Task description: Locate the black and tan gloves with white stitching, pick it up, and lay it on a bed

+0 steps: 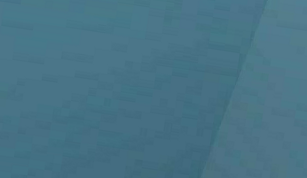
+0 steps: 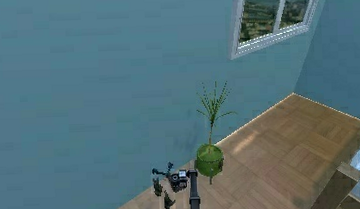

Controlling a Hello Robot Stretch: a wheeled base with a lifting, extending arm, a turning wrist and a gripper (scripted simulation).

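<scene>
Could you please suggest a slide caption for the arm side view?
End effector near a green-potted plant on wood floor, window high on the teal wall.

A teal wall (image 2: 97, 85) is seen, with a white-framed window (image 2: 275, 14) at upper right. Wooden plank floor (image 2: 280, 154) is shown at lower right. A potted plant (image 2: 210, 159) in a round green pot is placed against the wall. The dark arm (image 2: 194, 197) is seen at the bottom edge, with the gripper (image 2: 163, 193) just left of the pot; nothing is seen held.
</scene>
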